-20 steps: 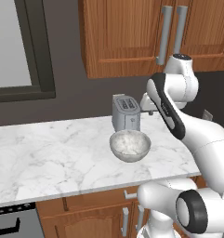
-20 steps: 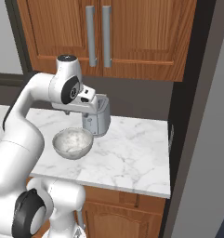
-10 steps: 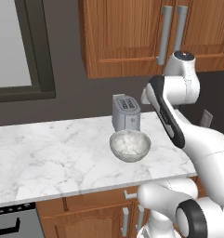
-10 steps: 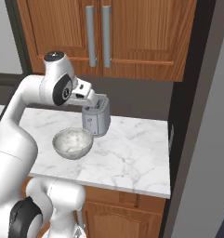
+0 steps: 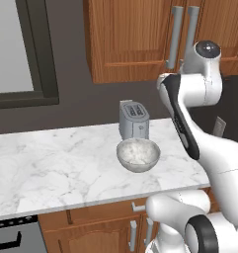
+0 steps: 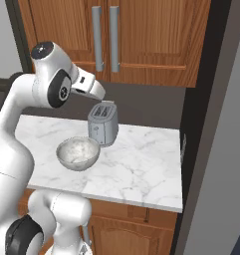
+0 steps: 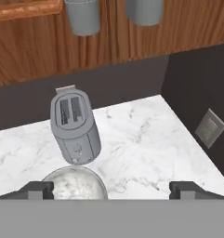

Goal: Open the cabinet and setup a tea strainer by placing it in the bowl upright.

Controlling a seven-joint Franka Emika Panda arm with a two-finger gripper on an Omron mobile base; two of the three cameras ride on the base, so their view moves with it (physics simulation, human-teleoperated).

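Observation:
The cabinet point(image 5: 135, 39) hangs on the wall above the counter with both doors shut, its two grey bar handles point(image 6: 105, 37) side by side; their lower ends show at the top of the hand view. The bowl point(image 5: 138, 154) stands on the marble counter point(image 5: 56, 168) just in front of the toaster, with nothing in it. My gripper point(image 7: 112, 190) hovers open above the bowl point(image 7: 76, 183) and below the cabinet's bottom edge, nothing between its fingers. In the right base view my hand point(image 6: 87, 83) is raised just under the left handle. The tea strainer is out of view.
A grey two-slot toaster point(image 5: 134, 120) stands upright behind the bowl, near the back wall. A wall outlet point(image 7: 208, 128) sits on the dark side panel point(image 6: 211, 124) that bounds the counter at the right. A window frame point(image 5: 36, 54) is at the left.
The arm has lifted the hand from toaster height up toward the cabinet's lower edge, and the jaws have spread a little wider. Bowl and toaster have not moved.

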